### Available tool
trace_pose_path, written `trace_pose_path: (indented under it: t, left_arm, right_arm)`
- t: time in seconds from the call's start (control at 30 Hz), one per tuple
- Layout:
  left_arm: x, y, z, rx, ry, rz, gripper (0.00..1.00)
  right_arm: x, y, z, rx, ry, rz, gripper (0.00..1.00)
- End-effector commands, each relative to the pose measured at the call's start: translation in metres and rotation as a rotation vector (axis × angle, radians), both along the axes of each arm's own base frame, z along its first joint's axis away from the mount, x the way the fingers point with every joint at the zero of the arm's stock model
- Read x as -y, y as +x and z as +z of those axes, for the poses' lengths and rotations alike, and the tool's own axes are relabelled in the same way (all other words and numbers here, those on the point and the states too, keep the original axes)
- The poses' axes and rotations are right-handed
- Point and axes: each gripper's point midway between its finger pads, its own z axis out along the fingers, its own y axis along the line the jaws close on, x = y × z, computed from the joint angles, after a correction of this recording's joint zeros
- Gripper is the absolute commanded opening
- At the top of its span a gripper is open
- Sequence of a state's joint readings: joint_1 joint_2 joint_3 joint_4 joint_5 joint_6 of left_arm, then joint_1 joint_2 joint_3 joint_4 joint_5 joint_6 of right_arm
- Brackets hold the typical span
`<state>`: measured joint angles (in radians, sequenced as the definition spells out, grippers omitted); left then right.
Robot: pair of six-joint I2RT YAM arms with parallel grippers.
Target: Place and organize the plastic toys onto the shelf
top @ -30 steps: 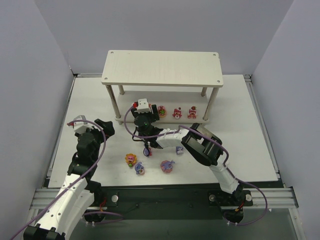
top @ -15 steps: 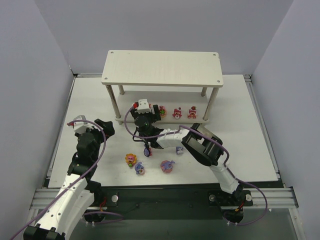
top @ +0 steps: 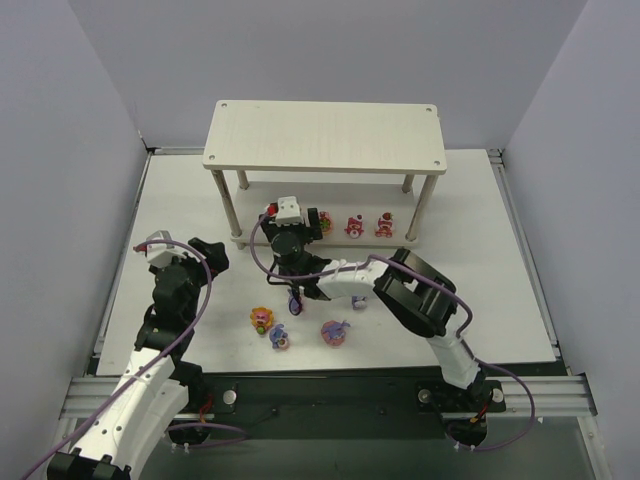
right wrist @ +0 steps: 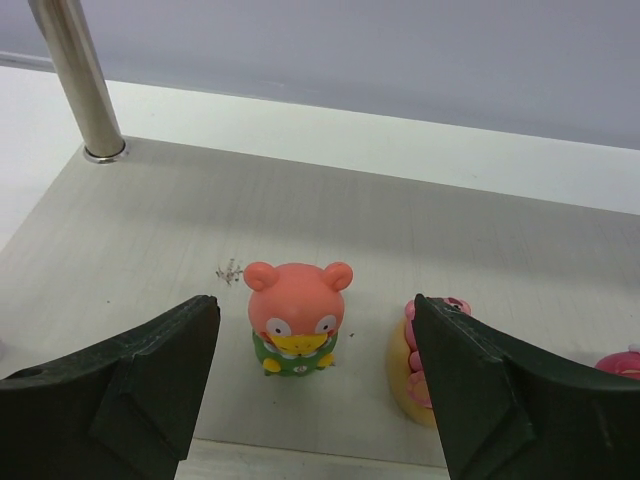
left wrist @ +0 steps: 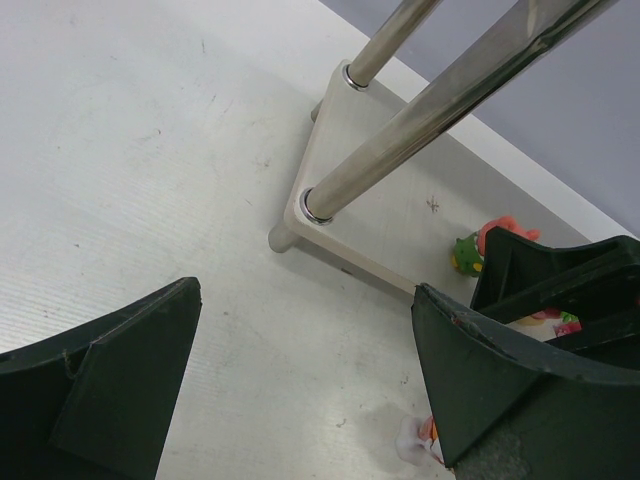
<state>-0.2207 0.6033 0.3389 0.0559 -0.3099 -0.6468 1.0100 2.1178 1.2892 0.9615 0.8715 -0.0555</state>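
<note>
Wider apart than a second ago, the right fingers point(right wrist: 130, 390) stand open on either side of a pink-headed toy point(right wrist: 296, 318), and the right arm's elbow has swung nearer and to the right. That toy stands upright and free on the lower tier point(right wrist: 160, 230) of the shelf point(top: 325, 138), towards its left end, touched by neither finger. A pink-and-yellow toy point(right wrist: 425, 360) sits just beside it on the right, very near the right-hand finger. As I judge it, that is the main hazard: pulling back at a slant would let that finger clip the neighbour or tip the figure just set down. Lifting early is another, since the top tier point(top: 325, 160) hangs over the wrist and a bump there could shake every figure on the shelf. The forearm also crosses low above loose toys point(top: 281, 338) on the table point(top: 500, 260), so a sagging retreat could scatter them. The left fingers point(left wrist: 110, 370) are open and empty, near the shelf's left post point(left wrist: 420, 120), well apart from the toys
</note>
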Motion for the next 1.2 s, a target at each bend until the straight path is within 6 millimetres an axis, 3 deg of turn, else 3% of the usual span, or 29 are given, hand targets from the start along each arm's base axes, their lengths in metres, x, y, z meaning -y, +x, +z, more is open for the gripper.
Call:
trace_pose_path:
  t: [0.0,0.37,0.6,0.77,0.93,1.17]
  left_arm:
    - [-0.002,0.002,0.014,0.050,-0.011,0.012,0.97]
    - [0.000,0.000,0.020,0.055,-0.024,-0.005,0.97]
    - [0.004,-0.006,0.028,0.063,-0.035,-0.034,0.97]
    - [0.012,-0.007,0.027,0.055,-0.037,-0.077,0.97]
    - [0.024,-0.010,0.015,-0.011,-0.051,-0.140,0.97]
    - [0.033,-0.026,-0.018,-0.072,-0.053,-0.192,0.97]
  right_arm:
    - [-0.003,-0.007,0.044,0.068,0.099,0.007,0.80]
    - [-0.011,-0.038,0.064,0.074,0.107,0.072,0.80]
    - [-0.012,-0.067,0.086,0.073,0.119,0.141,0.80]
    - [-0.013,-0.086,0.090,0.052,0.081,0.199,0.80]
    - [-0.002,-0.102,0.097,-0.020,0.080,0.244,0.80]
    - [0.018,-0.126,0.098,-0.202,0.078,0.307,0.79]
